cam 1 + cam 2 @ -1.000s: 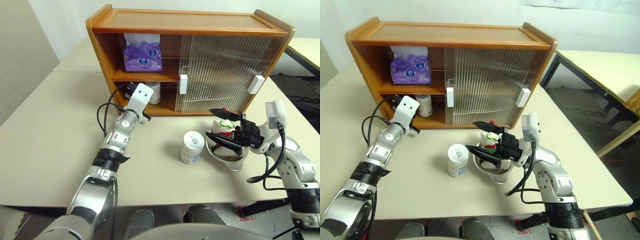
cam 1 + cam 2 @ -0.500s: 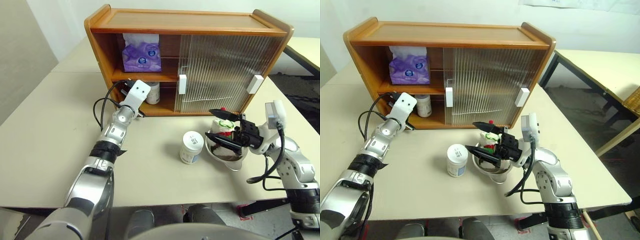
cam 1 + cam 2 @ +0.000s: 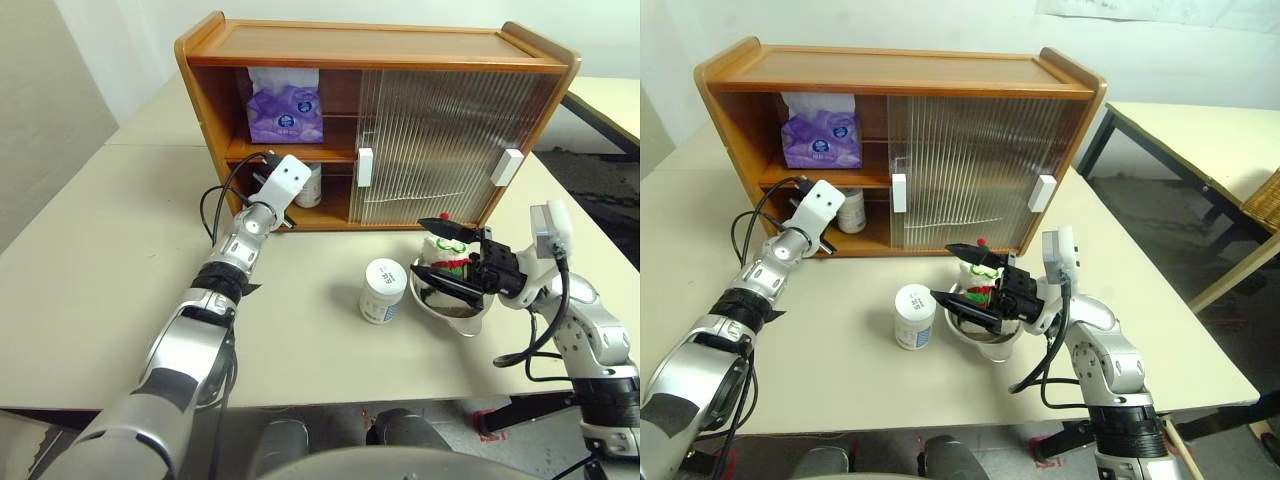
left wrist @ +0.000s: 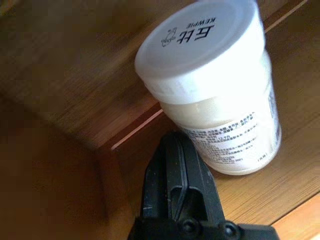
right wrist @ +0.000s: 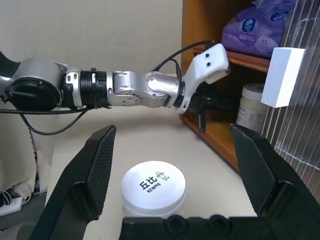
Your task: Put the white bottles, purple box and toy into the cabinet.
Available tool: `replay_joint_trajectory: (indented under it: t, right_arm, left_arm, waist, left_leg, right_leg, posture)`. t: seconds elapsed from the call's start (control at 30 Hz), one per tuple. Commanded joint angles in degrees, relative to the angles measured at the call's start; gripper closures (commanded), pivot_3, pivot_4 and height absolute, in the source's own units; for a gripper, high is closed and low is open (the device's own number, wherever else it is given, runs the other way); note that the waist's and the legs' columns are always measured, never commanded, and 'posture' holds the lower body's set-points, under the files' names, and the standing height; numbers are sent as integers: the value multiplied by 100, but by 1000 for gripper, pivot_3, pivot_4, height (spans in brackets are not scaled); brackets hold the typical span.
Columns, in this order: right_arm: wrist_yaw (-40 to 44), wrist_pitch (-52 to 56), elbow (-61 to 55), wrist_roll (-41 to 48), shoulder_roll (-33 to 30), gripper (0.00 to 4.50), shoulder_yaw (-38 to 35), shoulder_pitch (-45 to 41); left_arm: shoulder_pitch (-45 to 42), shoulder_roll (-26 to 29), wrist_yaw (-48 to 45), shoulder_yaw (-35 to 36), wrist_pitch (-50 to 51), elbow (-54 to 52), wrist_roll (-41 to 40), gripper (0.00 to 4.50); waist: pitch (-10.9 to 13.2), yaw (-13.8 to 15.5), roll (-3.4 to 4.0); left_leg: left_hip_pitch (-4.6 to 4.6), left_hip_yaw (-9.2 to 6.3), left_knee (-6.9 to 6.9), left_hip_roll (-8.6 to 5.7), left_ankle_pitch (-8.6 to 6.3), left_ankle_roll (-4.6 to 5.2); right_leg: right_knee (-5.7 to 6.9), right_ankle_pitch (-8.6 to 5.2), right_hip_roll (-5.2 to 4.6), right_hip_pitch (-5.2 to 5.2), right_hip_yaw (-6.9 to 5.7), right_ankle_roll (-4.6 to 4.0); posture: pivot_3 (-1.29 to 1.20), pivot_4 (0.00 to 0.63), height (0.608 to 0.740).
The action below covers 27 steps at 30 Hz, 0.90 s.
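The left gripper (image 4: 175, 165) is reaching into the lower left compartment of the wooden cabinet (image 3: 380, 45), its black fingers pressed together and holding nothing, just beside a white bottle (image 4: 220, 90) standing upright on the bottom board. The purple tissue box (image 3: 286, 112) is sitting on the shelf above it. Both ribbed sliding doors (image 3: 450, 145) are covering the cabinet's right half. On the table (image 3: 100, 270), the second white bottle (image 3: 383, 291) is standing just beside a white bowl (image 3: 450, 315) with the plush toy (image 3: 447, 254) in it. The right gripper (image 5: 180, 170) is hanging over that bowl, jaws spread wide and empty.
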Motion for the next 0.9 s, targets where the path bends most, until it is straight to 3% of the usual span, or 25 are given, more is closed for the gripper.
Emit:
replay_joint_trajectory:
  t: [0.03,0.9]
  right_arm:
    - [-34,-46,-66,-44,-16,0,-15,51]
    - [-51,-58,-17,-79,20,0,71,-4]
  left_arm:
    - [-155,-95,-92,-133,-175,156,44,4472]
    - [4,-403,-462,-171,-302,-90,-111,4472]
  waist:
    - [0,-21,0]
    - [0,-66,0]
  left_leg:
    - [0,0,0,0,0,0]
    - [-11,0,-3,-3,-6,3]
  right_leg:
    - [0,0,0,0,0,0]
    - [-4,-2,0,-4,0,35]
  posture:
    - [-147,0,740]
    - [-135,0,740]
